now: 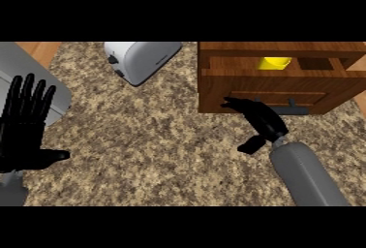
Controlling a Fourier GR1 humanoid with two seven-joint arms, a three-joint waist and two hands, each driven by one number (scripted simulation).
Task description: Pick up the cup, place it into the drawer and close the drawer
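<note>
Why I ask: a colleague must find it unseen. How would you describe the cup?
Start at the wooden drawer at the far right of the counter, standing open. Inside it sits the cup. It is the only bright yellow thing in view; the toaster to its left is grey.

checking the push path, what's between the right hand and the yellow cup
In the head view, only the wooden drawer front lies between the right hand and the cup.

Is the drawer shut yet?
Open: the drawer shows its inside from above, with the yellow cup in it. The right hand is at its front.
</note>
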